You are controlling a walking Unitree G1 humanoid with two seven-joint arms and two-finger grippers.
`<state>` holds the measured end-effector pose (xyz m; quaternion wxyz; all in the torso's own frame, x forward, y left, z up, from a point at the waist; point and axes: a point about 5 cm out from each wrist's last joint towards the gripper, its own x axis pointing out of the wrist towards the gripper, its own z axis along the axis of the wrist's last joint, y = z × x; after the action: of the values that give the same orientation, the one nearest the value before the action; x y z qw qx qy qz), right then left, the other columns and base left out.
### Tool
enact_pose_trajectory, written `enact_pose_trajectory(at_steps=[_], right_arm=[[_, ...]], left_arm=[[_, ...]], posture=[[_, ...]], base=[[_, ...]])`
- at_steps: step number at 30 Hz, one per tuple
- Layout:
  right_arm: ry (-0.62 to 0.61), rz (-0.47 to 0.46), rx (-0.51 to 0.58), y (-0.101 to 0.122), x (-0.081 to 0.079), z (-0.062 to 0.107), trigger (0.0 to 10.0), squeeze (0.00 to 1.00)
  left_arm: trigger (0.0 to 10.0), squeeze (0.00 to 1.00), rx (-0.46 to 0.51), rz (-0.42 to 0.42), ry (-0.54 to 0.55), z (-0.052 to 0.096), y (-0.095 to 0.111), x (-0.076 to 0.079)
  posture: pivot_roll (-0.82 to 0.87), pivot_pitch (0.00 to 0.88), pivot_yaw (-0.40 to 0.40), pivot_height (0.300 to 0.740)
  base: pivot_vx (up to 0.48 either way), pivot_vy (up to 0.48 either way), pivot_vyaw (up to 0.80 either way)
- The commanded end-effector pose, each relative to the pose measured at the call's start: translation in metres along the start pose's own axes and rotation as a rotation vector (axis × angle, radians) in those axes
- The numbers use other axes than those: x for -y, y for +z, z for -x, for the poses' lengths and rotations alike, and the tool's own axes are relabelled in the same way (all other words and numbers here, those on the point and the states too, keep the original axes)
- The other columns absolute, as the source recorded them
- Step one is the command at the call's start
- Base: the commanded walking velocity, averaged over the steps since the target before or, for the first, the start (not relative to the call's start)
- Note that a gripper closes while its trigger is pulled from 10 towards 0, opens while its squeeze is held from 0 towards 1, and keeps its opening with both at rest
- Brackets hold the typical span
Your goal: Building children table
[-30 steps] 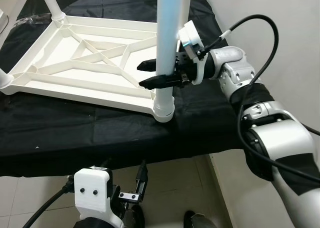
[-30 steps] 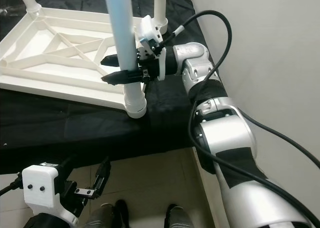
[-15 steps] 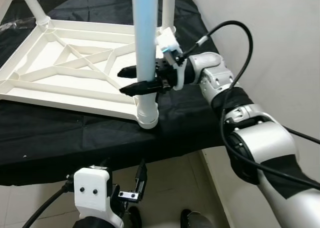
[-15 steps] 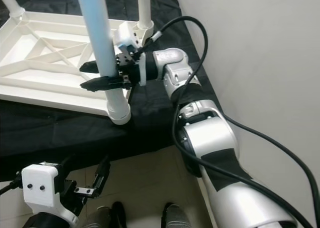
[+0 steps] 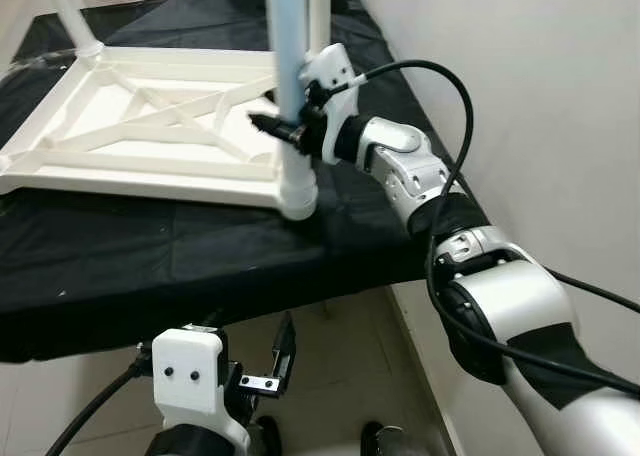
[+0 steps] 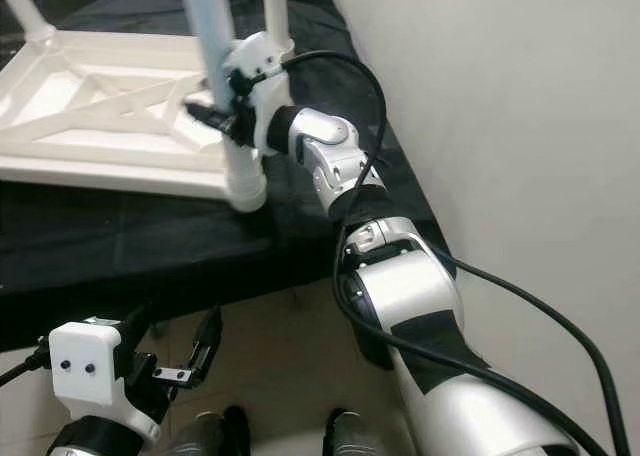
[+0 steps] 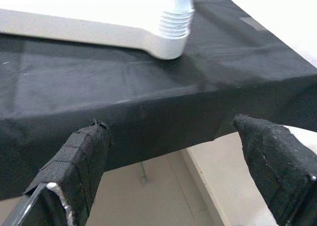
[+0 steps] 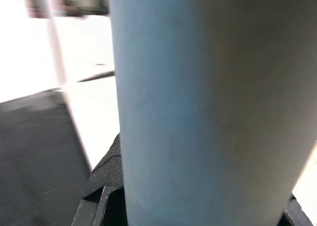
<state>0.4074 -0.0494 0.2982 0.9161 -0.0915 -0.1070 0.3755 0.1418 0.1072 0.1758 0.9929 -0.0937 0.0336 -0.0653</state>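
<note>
The white plastic children's tabletop (image 5: pixel 150 126) lies upside down on the black-draped surface (image 5: pixel 150 266), ribbed underside up, so its corner sockets face upward to take legs. At the near right corner the pale blue plastic leg (image 5: pixel 288 46) stands upright in the white threaded corner socket (image 5: pixel 298 191). The right pincer (image 5: pixel 285 134) reaches in sideways and is closed around that leg just above the socket, probably to twist it home, though the thread's seating is hard to judge. The left pincer (image 7: pixel 173 166) hangs idle in front of the surface edge, fingers spread wide, holding nothing.
</note>
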Motion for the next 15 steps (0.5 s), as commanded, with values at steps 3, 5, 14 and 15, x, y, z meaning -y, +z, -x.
enact_pose_trajectory(at_steps=[3, 5, 14, 15], right_arm=[[-0.207, -0.045, -0.223, -0.051, 0.003, 0.011, 10.0, 0.0], [-0.314, -0.068, -0.242, -0.055, 0.002, 0.01, 10.0, 0.0], [-0.785, -0.25, -0.268, -0.069, 0.0, 0.014, 10.0, 0.0], [-0.866, -0.277, -0.269, -0.071, -0.003, 0.014, 10.0, 0.0]], left_arm=[[10.0, 0.0, -0.011, 0.001, 0.017, 0.0, -0.003, -0.002], [10.0, 0.0, -0.011, -0.001, 0.022, 0.0, -0.003, -0.003], [10.0, 0.0, -0.004, -0.005, 0.028, -0.002, -0.003, -0.004], [10.0, 0.0, -0.002, -0.006, 0.029, -0.002, -0.002, -0.004]], posture=[[0.07, 0.322, -0.005, 0.74], [0.07, 0.322, -0.005, 0.74], [0.08, 0.321, -0.01, 0.74], [0.08, 0.317, -0.009, 0.74]], base=[[0.0, 0.0, 0.0], [0.0, 0.0, 0.0], [0.0, 0.0, 0.0], [0.0, 0.0, 0.0]])
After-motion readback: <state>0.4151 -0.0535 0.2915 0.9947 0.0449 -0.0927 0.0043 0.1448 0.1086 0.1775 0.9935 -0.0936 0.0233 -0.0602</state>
